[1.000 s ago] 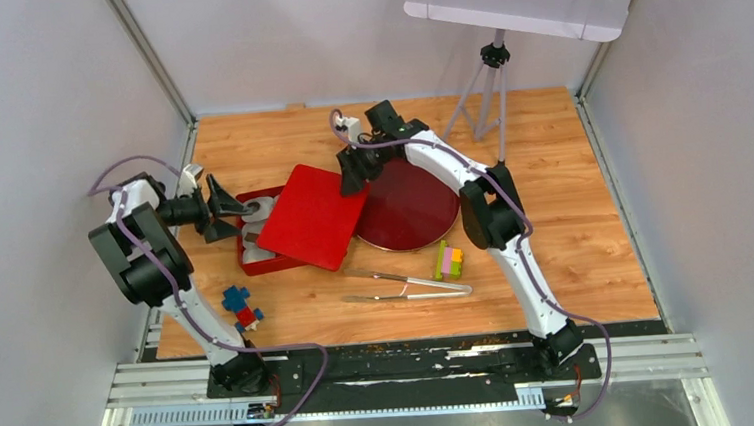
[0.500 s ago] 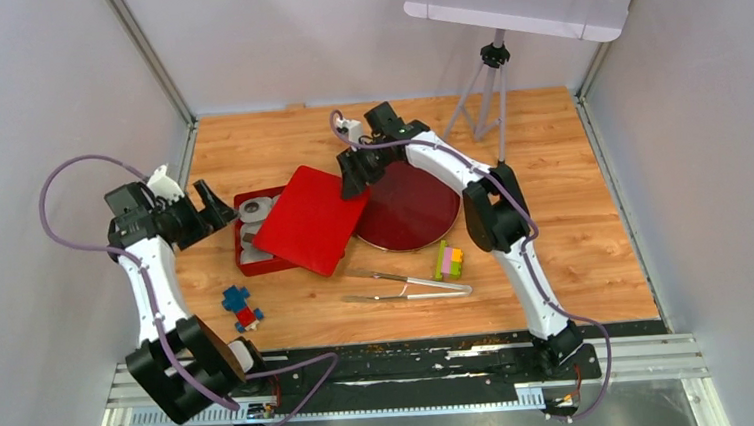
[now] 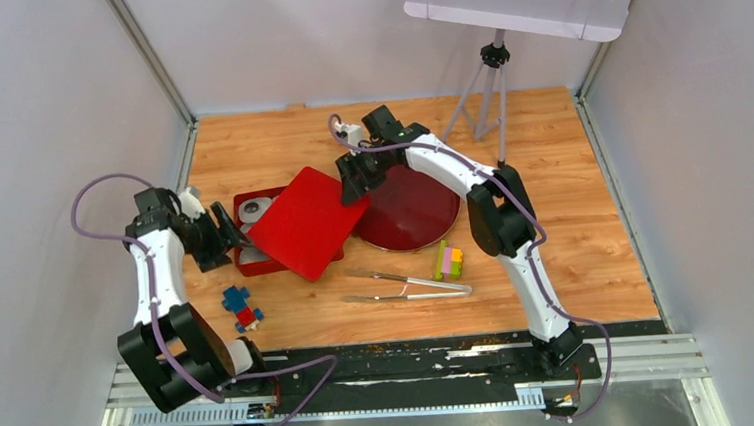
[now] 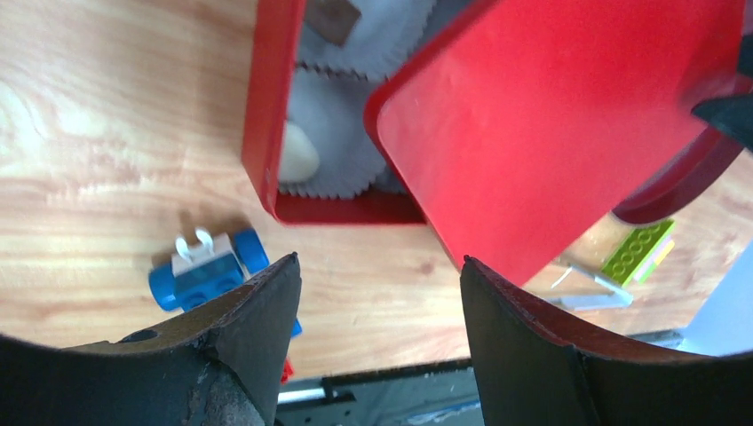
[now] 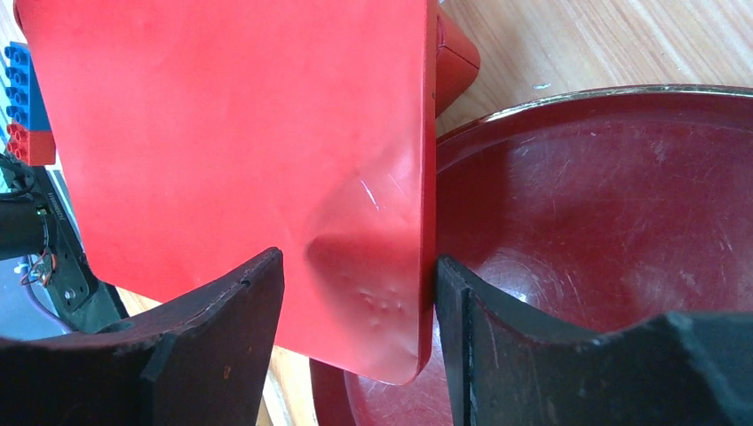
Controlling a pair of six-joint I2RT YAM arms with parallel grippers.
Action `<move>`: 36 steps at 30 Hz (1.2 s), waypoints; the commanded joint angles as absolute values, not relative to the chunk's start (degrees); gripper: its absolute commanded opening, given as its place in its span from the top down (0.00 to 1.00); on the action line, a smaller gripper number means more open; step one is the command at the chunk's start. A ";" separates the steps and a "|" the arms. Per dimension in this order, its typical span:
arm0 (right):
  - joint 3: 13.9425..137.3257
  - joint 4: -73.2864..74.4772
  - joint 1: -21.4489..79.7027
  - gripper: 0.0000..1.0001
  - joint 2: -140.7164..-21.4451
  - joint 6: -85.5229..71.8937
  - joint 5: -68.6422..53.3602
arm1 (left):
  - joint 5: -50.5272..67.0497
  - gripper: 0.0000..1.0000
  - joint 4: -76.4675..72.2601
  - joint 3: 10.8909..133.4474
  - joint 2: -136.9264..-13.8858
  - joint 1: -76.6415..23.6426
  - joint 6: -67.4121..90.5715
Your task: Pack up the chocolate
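Note:
A pale cream chocolate [image 4: 297,160] lies in a white paper cup [image 4: 342,124] inside the red box [image 4: 264,106]; a brown piece [image 4: 333,13] sits in a cup further back. A tilted red lid [image 3: 299,223] hides most of the box [image 3: 246,265]. My right gripper [image 3: 354,182] is part open around the lid's far right corner [image 5: 382,266], over the dark red plate [image 5: 604,213]. My left gripper [image 4: 379,257] hangs open and empty above the wood by the box's near left side [image 3: 229,233]. Any other chocolate is hidden.
The round dark red plate [image 3: 413,210] sits right of the box. Metal tongs [image 3: 408,283] and a green-topped block stack [image 3: 447,260] lie in front of it. A blue and red block toy [image 3: 241,308] lies near the left arm. A tripod [image 3: 485,90] stands at the back.
My left gripper swung toward the box's near left side and narrowed a little. The right gripper slid the lid slightly left over the box.

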State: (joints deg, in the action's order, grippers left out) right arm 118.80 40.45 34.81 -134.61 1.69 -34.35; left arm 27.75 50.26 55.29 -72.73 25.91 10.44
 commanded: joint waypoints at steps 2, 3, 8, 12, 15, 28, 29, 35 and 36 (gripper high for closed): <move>118.91 40.08 35.20 0.38 -132.34 0.35 -34.27 | 25.84 0.25 57.22 52.47 -68.69 21.58 10.18; 118.89 40.06 35.24 0.38 -132.14 0.35 -34.23 | 28.11 0.25 55.96 51.02 -68.93 21.54 11.16; 117.22 40.25 35.25 0.39 -129.79 -1.93 -34.55 | 31.88 0.26 48.06 49.67 -69.42 17.71 14.45; 115.58 40.16 35.26 0.39 -128.08 -3.79 -35.30 | 31.10 0.26 44.80 51.74 -70.58 14.91 14.93; 114.88 40.09 35.30 0.39 -127.42 -5.42 -36.00 | 30.24 0.26 43.30 52.82 -72.37 14.35 15.70; 113.01 39.51 35.36 0.40 -127.07 -6.80 -38.37 | 26.01 0.25 41.43 57.86 -80.14 13.97 16.11; 113.19 39.59 35.35 0.40 -127.59 -6.84 -38.41 | 25.94 0.25 41.69 58.29 -80.77 13.94 15.90; 113.83 39.47 35.79 0.40 -128.73 -7.49 -39.02 | 26.45 0.25 41.56 60.93 -84.80 13.97 14.30; 113.96 39.34 35.98 0.41 -128.84 -7.65 -39.29 | 26.64 0.25 41.53 61.44 -85.39 13.85 14.37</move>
State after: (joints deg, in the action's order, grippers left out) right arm 113.01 40.45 34.94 -129.40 -6.33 -37.39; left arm 26.37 42.81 58.13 -83.48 14.20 15.31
